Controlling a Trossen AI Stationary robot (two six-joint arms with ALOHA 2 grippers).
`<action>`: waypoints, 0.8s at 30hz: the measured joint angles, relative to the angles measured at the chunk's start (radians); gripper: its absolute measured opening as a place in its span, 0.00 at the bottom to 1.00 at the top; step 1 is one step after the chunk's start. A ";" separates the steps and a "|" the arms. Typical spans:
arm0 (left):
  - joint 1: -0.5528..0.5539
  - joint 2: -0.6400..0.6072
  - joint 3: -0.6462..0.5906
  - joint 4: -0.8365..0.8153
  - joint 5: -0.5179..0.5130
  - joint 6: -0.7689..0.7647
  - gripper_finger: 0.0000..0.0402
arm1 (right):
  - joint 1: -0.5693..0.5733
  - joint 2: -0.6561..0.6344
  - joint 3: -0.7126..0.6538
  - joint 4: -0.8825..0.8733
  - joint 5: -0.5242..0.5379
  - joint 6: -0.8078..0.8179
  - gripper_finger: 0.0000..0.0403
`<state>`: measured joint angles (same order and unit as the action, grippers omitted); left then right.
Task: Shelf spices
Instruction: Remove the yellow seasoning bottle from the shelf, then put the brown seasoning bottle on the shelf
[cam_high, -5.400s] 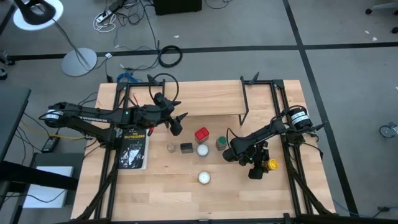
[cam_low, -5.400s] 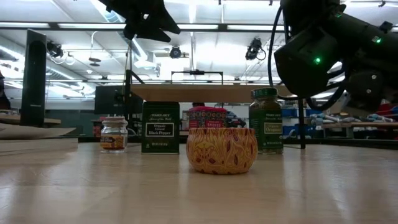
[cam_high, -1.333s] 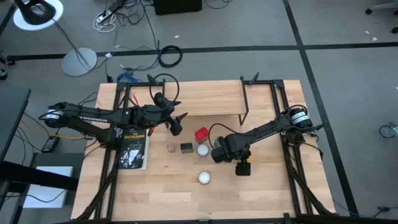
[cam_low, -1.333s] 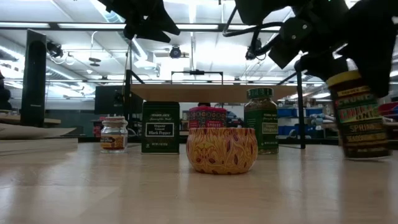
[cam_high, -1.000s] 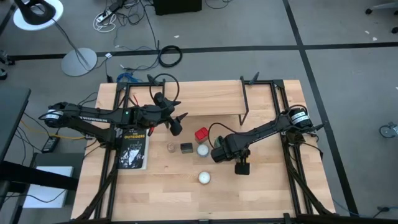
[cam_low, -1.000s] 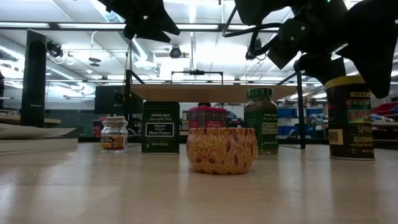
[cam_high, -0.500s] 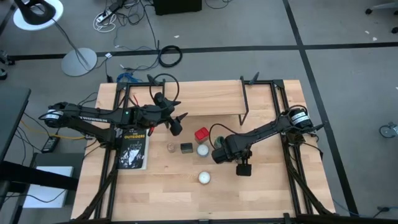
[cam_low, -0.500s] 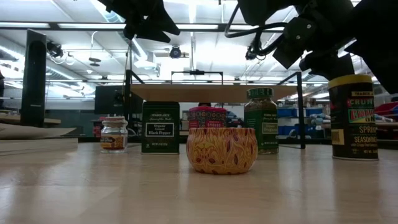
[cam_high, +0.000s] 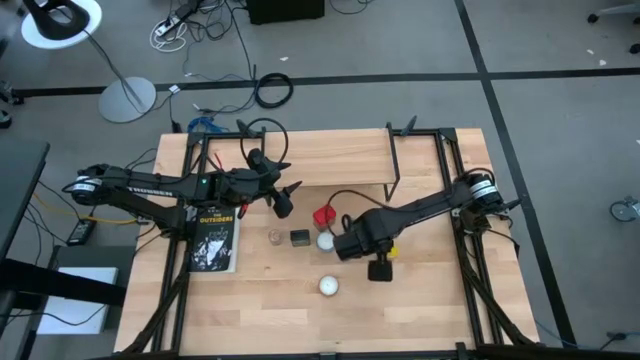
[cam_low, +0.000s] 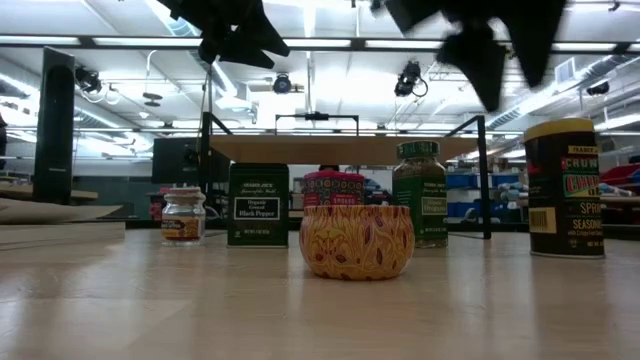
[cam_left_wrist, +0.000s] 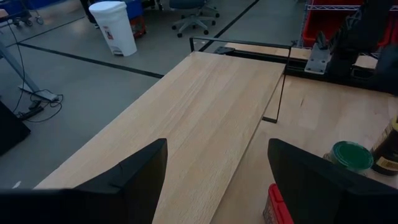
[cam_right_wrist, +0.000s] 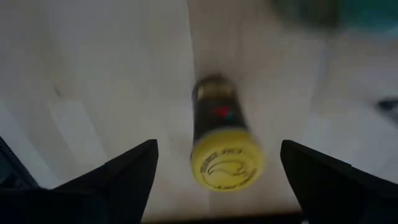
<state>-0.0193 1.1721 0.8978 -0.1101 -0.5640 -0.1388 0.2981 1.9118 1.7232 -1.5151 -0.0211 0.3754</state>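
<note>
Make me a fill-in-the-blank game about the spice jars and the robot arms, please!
1. The jar under the right gripper has a ____ lid.
2. The right gripper's fingers are ____, holding nothing.
3. The top of the shelf has ____ spices on it.
4. Beside the red box, near the left gripper, stands a jar with a ____ lid.

Missing words: yellow; open; no; green
</note>
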 joint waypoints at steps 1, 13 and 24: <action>0.000 0.000 0.000 0.000 0.000 0.000 0.71 | 0.000 0.000 0.038 -0.005 0.029 -0.008 0.82; 0.000 0.000 0.000 0.000 0.000 0.000 0.71 | 0.010 -0.008 0.439 -0.056 0.441 -0.119 0.67; 0.000 0.000 0.000 -0.002 0.000 0.003 0.71 | 0.030 -0.026 0.495 -0.057 0.626 -0.225 0.11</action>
<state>-0.0189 1.1721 0.8978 -0.1116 -0.5643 -0.1360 0.3280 1.8862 2.2181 -1.5718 0.6044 0.1507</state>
